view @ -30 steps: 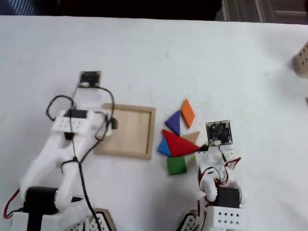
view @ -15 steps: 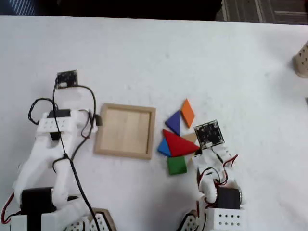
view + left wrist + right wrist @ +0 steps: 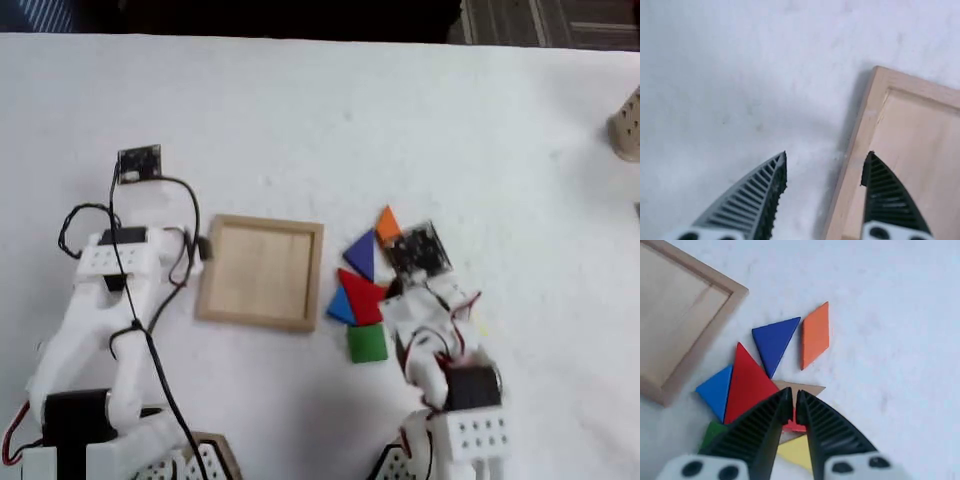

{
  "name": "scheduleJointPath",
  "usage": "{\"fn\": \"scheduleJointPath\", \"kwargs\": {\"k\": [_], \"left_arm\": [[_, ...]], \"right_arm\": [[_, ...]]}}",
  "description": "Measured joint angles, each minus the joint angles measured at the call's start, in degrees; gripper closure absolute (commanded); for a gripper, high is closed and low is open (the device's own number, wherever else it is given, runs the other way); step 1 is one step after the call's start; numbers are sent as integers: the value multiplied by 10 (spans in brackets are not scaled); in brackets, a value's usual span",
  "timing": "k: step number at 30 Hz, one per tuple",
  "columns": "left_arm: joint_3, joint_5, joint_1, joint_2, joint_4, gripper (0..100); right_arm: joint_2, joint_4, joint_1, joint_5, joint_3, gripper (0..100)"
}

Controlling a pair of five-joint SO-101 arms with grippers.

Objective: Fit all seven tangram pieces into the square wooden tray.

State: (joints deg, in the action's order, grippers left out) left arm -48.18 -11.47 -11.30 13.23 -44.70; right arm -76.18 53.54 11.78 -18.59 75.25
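High view, sweeping from the left: the left gripper [image 3: 826,156] sits at the square wooden tray [image 3: 262,222], claw wide, one finger over the white table [image 3: 300,120], the other over the tray's edge. Just right of the tray, the pieces cluster: light blue triangle [image 3: 340,305], red triangle [image 3: 362,295], dark blue triangle [image 3: 360,255], green square [image 3: 367,343], orange parallelogram [image 3: 385,222]. The right gripper [image 3: 793,397] hangs over the red triangle's corner, by a tan piece [image 3: 807,388] and a yellow piece [image 3: 797,452], claw narrow, almost closed.

Robotics lab: white table [image 3: 300,110] with wired left arm [image 3: 85,320].
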Motion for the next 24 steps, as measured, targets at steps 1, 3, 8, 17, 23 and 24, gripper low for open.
{"fn": "scheduleJointPath", "kwargs": {"k": [1, 3, 8, 17, 23, 24], "left_arm": [[0, 0, 0, 0, 5, 752], [0, 0, 0, 0, 9, 752], [0, 0, 0, 0, 11, 752], [0, 26, 0, 0, 26, 752], [0, 32, 0, 0, 31, 752], [0, 32, 0, 0, 31, 752]], "right_arm": [[39, -15, 14, 14, -17, 977], [117, -38, 42, 53, -56, 976], [314, -53, 86, 174, -188, 915], [637, -57, 107, 257, -325, 841], [709, -57, 88, 257, -369, 840], [717, -57, 88, 256, -377, 840]]}}
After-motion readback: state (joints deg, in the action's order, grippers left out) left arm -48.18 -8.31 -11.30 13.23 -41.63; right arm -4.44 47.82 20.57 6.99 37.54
